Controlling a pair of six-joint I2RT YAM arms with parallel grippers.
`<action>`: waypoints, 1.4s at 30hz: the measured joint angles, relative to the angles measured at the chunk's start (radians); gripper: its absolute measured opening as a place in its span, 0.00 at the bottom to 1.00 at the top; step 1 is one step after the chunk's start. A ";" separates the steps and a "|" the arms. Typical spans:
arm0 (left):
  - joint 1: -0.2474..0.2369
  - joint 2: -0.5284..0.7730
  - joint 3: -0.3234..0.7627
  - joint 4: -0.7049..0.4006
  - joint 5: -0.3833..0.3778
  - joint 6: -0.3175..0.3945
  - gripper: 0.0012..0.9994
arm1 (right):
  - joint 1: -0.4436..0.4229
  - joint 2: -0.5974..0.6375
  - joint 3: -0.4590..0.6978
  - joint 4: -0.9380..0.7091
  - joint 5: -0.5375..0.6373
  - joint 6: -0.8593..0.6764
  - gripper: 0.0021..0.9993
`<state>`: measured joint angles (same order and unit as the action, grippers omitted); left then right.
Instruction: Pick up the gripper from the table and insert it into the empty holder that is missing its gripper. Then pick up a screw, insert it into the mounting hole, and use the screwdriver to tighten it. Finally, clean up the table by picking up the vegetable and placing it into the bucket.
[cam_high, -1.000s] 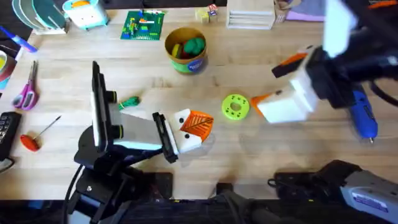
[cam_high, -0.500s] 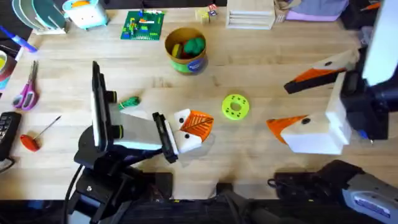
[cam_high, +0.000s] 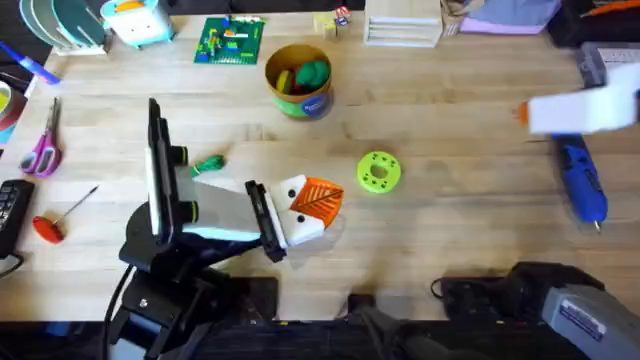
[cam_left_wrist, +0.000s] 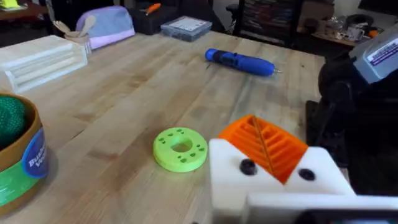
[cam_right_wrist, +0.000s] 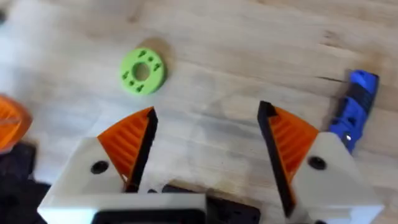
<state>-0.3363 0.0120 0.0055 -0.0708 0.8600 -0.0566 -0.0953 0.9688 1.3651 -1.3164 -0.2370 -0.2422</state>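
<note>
My right gripper (cam_right_wrist: 208, 118) is open and holds nothing, its two orange ribbed pads (cam_right_wrist: 130, 140) wide apart; it hangs high over the table's right side (cam_high: 580, 108), above the blue screwdriver (cam_high: 583, 182) (cam_right_wrist: 353, 107). My left gripper (cam_high: 312, 205) rests low at the table's middle, a white block with an orange tip (cam_left_wrist: 264, 146). The small green leafy vegetable (cam_high: 208, 165) lies beside the left arm. At the back stands the yellow bucket (cam_high: 298, 80) (cam_left_wrist: 18, 155) with toys in it. A loose gripper piece, an empty holder and a screw are out of view.
A lime-green disc with holes (cam_high: 378, 171) (cam_left_wrist: 180, 148) (cam_right_wrist: 142, 71) lies between the two grippers. A red-handled screwdriver (cam_high: 50, 225) and scissors (cam_high: 40, 150) lie at the left. Boxes and toys line the back edge.
My right gripper, still open, has swung from near the green disc out to the right side of the table, over the blue screwdriver. The left arm has not moved.
</note>
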 joint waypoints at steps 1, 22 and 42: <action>0.000 0.000 0.000 0.000 0.000 0.000 0.02 | -0.069 0.002 0.000 0.014 0.005 0.003 0.99; 0.000 0.000 0.000 0.000 0.000 0.000 0.02 | -0.472 0.348 0.000 0.185 0.221 0.009 0.99; 0.000 0.000 0.000 0.000 0.000 0.000 0.02 | -0.575 0.721 -0.001 0.256 0.262 -0.325 0.99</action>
<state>-0.3363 0.0120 0.0055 -0.0708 0.8604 -0.0566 -0.6704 1.6901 1.3643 -1.0601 0.0249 -0.5671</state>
